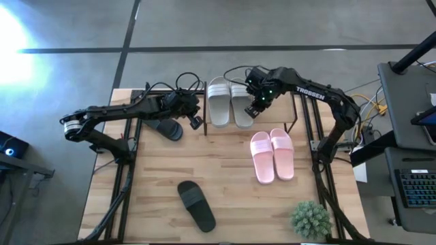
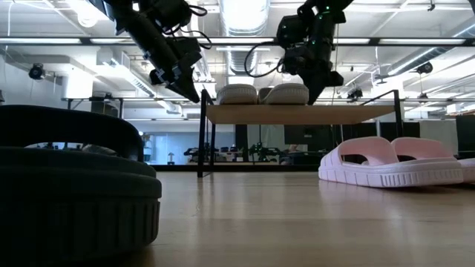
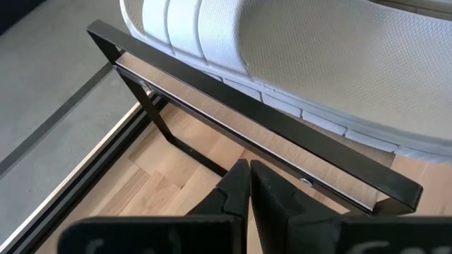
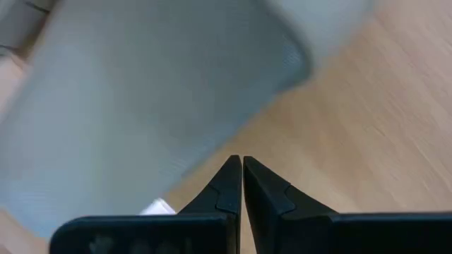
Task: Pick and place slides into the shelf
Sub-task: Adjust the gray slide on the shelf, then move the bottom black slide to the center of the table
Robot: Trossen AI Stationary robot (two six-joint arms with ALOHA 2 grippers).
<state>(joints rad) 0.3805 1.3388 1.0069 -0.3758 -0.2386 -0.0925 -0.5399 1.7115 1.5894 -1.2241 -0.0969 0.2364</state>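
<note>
- Surface: a light wooden tabletop (image 1: 225, 184) on a black frame, standing on a grey floor; the low view shows a ceiling with strip lights behind it.
- Shelf (image 1: 289, 112): at the table's far edge, its board raised on thin black legs.
- Pale grey pair of slides (image 1: 229, 102): side by side on the shelf's left part, touching.
- Pink pair of slides (image 1: 272, 154): on the tabletop in front of the shelf, side by side.
- Black slides: one (image 1: 196, 205) near the front edge, another (image 1: 165, 128) left of the shelf, under the left arm.
- Left gripper (image 1: 195, 122): just beside the shelf's left end, fingers pressed together, empty.
- Right gripper (image 1: 251, 112): over the right grey slide's near end, fingers pressed together, holding nothing.
- Small green plant (image 1: 311, 218): front right corner.
</note>
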